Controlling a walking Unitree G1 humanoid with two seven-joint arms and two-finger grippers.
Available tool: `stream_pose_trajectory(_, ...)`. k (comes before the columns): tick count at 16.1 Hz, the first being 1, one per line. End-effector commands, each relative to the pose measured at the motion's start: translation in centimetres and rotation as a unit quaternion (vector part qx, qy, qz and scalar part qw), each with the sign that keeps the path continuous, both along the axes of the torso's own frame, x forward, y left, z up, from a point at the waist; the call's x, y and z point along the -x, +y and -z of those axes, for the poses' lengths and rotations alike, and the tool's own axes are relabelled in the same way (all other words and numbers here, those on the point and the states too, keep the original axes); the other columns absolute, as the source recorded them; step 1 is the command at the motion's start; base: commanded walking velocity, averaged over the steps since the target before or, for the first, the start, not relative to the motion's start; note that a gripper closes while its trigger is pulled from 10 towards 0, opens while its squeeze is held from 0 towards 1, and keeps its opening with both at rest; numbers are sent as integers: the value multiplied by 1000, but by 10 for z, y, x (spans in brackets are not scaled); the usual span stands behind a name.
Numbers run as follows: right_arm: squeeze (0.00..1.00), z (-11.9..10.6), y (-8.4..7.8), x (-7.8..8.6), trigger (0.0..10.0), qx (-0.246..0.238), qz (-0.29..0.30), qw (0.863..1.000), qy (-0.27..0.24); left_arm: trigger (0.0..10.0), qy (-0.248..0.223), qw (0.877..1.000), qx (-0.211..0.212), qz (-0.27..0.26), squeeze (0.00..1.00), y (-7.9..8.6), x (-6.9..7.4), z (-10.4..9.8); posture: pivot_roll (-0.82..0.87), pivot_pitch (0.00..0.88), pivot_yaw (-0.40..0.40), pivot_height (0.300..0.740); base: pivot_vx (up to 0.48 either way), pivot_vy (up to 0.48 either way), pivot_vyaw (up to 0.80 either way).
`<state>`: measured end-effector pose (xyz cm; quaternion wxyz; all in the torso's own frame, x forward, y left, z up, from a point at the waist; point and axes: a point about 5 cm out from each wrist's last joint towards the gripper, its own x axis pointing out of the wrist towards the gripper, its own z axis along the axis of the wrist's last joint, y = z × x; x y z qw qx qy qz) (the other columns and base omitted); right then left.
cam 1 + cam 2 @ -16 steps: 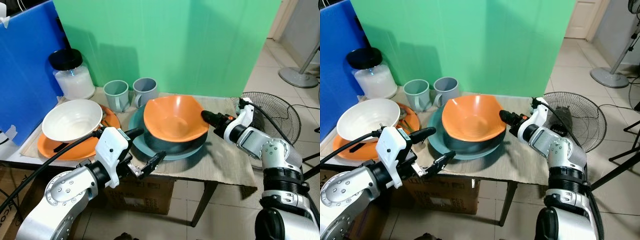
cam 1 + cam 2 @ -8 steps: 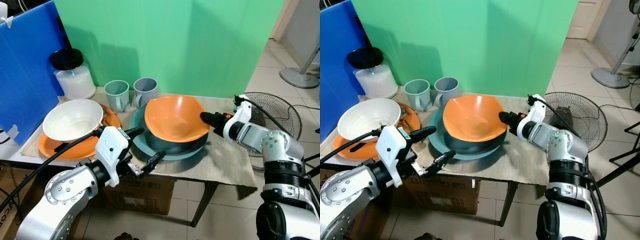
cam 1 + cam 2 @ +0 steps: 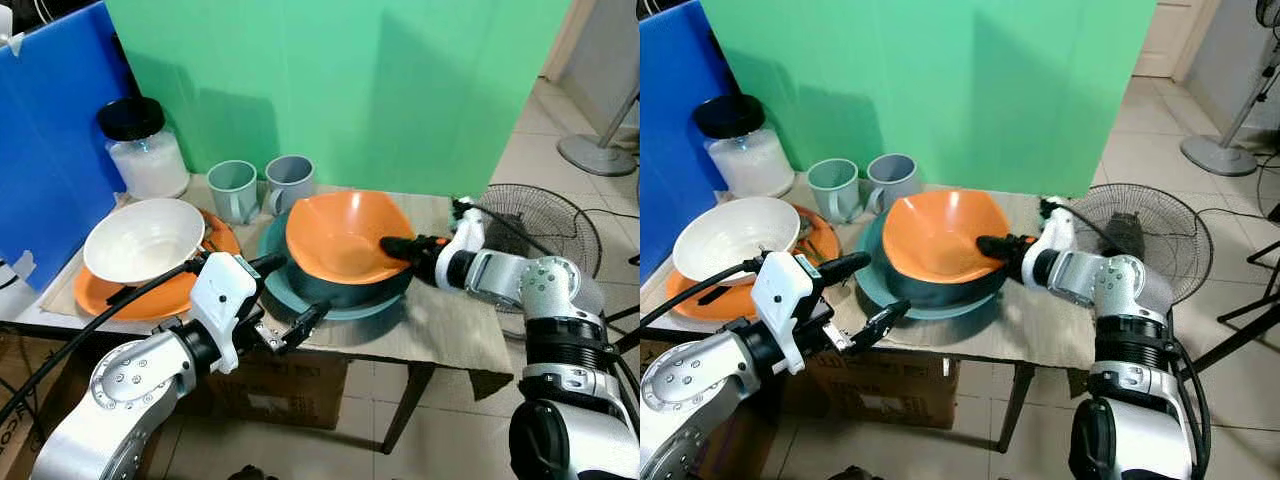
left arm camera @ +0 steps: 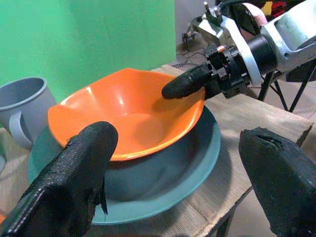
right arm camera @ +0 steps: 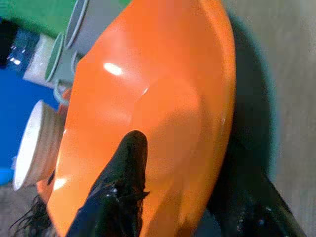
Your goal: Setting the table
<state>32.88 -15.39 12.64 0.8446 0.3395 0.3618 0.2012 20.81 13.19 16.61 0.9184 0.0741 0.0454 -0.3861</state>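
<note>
Table w/ beige cloth (image 3: 450, 325), green screen behind, blue board (image 3: 45, 150) at 9 o'clock. Far L, 10 o'clock: jar (image 3: 143, 150), black lid, white contents. Below it, white bowl (image 3: 143, 240) sits on an orange plate (image 3: 130, 292); some utensils lie on that plate beside the bowl, too small to tell which.

Two mugs at 12 o'clock of centre: green mug (image 3: 233, 189) and grey mug (image 3: 289, 183), side by side, just behind the teal plate (image 3: 350, 305). On the teal plate a dark bowl (image 3: 345, 285), and nested in that the orange bowl (image 3: 340, 238), upright, about centre table.

L gripper (image 3: 283, 300) low at 7 o'clock, near the table's front edge, fingers spread wide, holding nothing, aimed at the bowl stack but apart from it.

R gripper (image 3: 395, 250) comes in from 3 o'clock. One finger (image 5: 118, 182) lies inside the orange bowl over its R rim; the other goes under the rim outside. Fingers straddle the rim, narrow gap; can't tell if they're actually clamped on it.

Far R on the floor, 3 o'clock: wire fan guard (image 3: 540, 225); a fan stand (image 3: 600, 145) at 2 o'clock.
</note>
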Motion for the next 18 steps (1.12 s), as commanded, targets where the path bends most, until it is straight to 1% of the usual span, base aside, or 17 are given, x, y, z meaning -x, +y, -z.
stream_pose_trajectory(1,0,-16,4,-4,4627,-6,-9,1000,-23,10000,0,1000,-5,2,0,0,-1,1,-26,0,21,740,0,0,0)
stream_pose_trajectory(2,0,-17,4,-4,549,-4,-10,1000,-26,10000,0,1000,-6,3,0,0,-1,1,-27,0,22,740,0,0,0)
stream_pose_trajectory(3,0,-19,4,-4,0,-7,-12,999,-29,10000,0,1000,-6,3,0,0,-1,1,-26,0,22,740,0,0,0)
stream_pose_trajectory(6,0,-20,5,-3,0,-10,-14,1000,-26,10000,1,1000,-7,3,0,0,-1,2,-26,0,24,740,0,0,0)
stream_pose_trajectory(8,0,-16,6,-2,0,-9,-13,1000,-12,10000,1,1000,-8,4,0,0,-1,2,-26,0,24,740,0,0,0)
stream_pose_trajectory(9,0,-11,6,-1,0,-5,-8,1000,3,10000,1,1000,-9,5,0,0,-1,2,-25,0,25,740,0,0,0)
stream_pose_trajectory(13,0,-5,7,2,0,-7,-2,1000,20,10000,2,1000,-12,3,0,0,-1,3,-24,0,25,740,0,0,0)
stream_pose_trajectory(15,0,-5,7,2,0,-13,4,1000,25,10000,1,1000,-14,0,0,1,-1,3,-24,0,25,740,0,0,0)
stream_pose_trajectory(18,0,-11,1,0,0,-28,17,999,17,10000,-7,1000,-16,-7,0,3,-2,0,-25,0,28,740,0,0,0)
